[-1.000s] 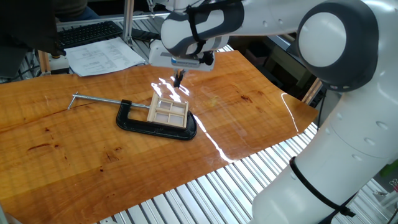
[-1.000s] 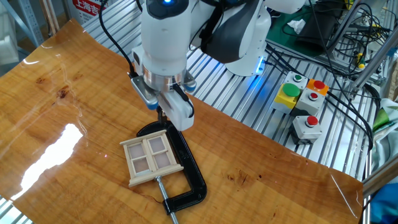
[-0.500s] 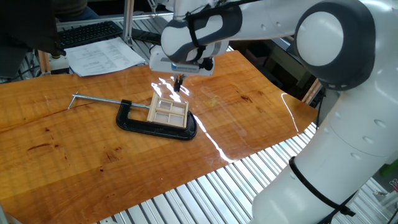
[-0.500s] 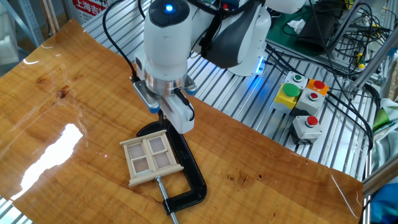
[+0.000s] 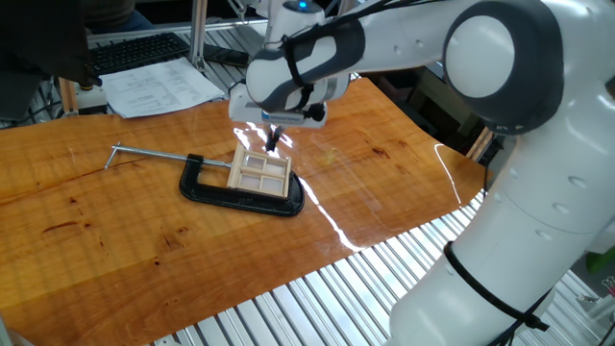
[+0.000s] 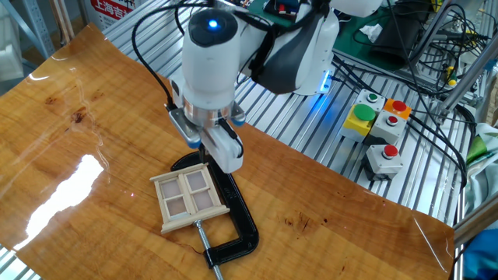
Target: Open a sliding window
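Honestly, the glossy orange-brown wooden bench [image 5: 115, 231] isn't the worry. It's the black steel C-clamp with its long screw rod [image 6: 233, 214] pinning the small pale wooden sliding window with thin pane bars [image 6: 189, 199] flat near the bench's middle. The white arm's gripper [image 6: 220, 155] sits right at the window's far edge, and the jaws are shut. If it catches the outer frame and not the sash, nothing slides, or the window twists out of the clamp.
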Robot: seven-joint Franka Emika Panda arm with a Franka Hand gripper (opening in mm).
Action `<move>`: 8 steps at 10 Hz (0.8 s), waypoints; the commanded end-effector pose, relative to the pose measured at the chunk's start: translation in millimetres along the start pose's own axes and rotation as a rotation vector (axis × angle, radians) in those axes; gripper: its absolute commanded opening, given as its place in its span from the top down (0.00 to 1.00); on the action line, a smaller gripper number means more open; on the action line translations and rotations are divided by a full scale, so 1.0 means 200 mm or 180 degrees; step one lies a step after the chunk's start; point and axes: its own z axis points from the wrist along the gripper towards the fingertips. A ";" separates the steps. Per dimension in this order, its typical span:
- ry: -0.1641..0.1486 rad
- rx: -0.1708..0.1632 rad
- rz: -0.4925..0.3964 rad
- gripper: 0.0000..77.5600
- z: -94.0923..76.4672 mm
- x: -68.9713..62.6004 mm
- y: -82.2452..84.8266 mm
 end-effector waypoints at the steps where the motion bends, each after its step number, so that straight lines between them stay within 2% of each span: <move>1: -0.0036 0.0019 -0.0022 1.00 0.11 0.02 0.01; 8: -0.0058 0.0058 -0.0098 1.00 0.25 -0.01 -0.01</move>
